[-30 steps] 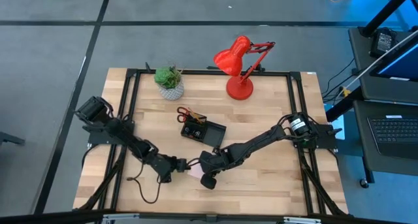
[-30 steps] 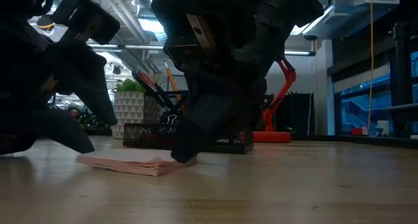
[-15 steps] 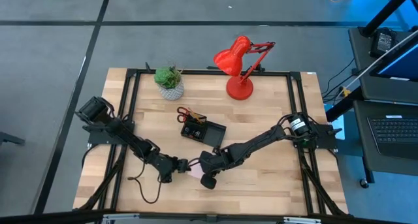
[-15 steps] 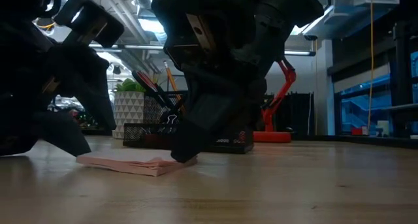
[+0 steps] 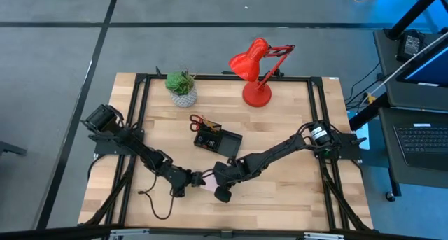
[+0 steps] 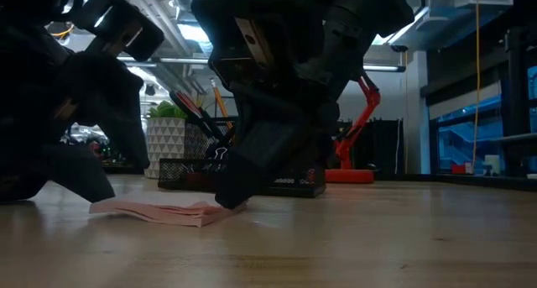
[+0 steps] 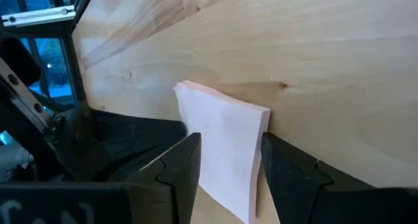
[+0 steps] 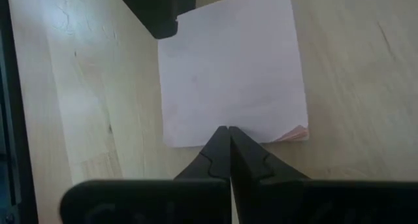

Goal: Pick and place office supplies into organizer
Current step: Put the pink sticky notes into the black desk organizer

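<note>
Left gripper sits low at the near-left part of the table, fingers partly open with the pink sticky-note pad between them; pads look close to its edges but not clamped, so nothing is held yet. Right gripper is pinched fully closed, tip pressed down on the pad's opposite edge, probably pinning it flat so it can't slide while the left one closes in. Low view: pad lies flat on the wood, right gripper bearing on one end, left gripper at the other.

High view: both grippers meet over the pad near the table's front, left and right. Organizer, black, stands just behind them toward the table's middle, already holding pens and red-handled scissors sticking up. Judgement: pad is the item in hand, still to be lifted and carried there.

Farther back: potted plant and red desk lamp at the far edge. Table is light wood in a black frame. Grey floor around it, a laptop on a side stand to the right.
</note>
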